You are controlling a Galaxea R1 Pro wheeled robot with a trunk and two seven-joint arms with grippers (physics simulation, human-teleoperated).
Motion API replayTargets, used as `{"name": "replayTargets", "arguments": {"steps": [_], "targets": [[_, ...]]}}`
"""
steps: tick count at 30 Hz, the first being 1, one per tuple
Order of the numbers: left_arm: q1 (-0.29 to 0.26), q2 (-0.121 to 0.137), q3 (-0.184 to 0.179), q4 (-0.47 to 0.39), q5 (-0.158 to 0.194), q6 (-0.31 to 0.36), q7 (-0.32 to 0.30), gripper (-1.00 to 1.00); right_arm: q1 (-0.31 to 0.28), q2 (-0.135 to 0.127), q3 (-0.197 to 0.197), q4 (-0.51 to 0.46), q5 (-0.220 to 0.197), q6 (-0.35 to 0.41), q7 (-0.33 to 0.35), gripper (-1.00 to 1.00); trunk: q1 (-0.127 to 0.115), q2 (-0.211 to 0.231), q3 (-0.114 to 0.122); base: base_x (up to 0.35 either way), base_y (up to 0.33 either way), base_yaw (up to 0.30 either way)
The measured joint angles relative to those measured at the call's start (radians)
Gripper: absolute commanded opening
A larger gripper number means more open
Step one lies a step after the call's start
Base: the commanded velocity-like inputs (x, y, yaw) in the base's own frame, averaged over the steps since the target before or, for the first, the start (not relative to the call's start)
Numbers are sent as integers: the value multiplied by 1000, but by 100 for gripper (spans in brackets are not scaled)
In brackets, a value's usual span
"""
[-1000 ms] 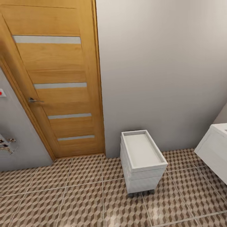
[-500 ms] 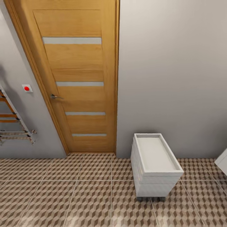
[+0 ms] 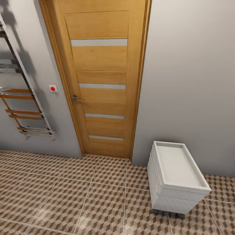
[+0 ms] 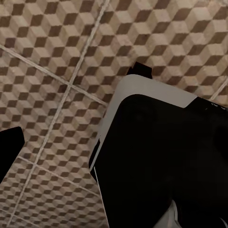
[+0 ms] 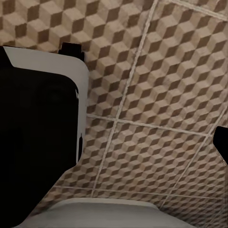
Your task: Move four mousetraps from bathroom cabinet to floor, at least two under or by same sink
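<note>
Clearly the robot is in transit, and none of the mousetraps, the orange-brown cabinet or the sink appears here, so their whereabouts cannot be told from these pictures.

At the far left of the head view a ladder-style towel rail (image 3: 24, 98) hangs on the grey wall, with a small red button plate (image 3: 53, 88) just beside the door frame. Next comes the closed wooden door (image 3: 101, 81) with its pale horizontal strips and a lever handle (image 3: 76, 97). Further right, a low white wheeled unit (image 3: 178, 178) with a tray-like top stands against the wall on the bathroom floor (image 3: 65, 199), whose cube-pattern tiles run across the whole lower view.

The left wrist view looks down on the same tiles (image 4: 52, 71) past the robot's own white-and-black body; a dark shape at the picture's edge may be a fingertip, but whether the left gripper is spread or clenched cannot be told. The right wrist view is alike, tiles (image 5: 156, 95) and robot body, and again the right gripper's state cannot be told.

As for risks: the wheeled unit is white with drawer-like fronts, so it could be mistaken for the cabinet, costing time. Driving or turning close to it could nudge it on its wheels. The towel rail sticks out from the wall, and an arm swung near it could catch.
</note>
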Motion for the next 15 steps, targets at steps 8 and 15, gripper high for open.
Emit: {"name": "replayTargets", "arguments": {"steps": [8,15], "targets": [[0,0,0,0,0,0,0,100,0,1,0,0,0,0,0,100,0,0,0,0,220,294],[0,0,0,0,0,0,0,100,0,1,1,0,0,-1,-1,100,0,0,0,0,118,294]]}}
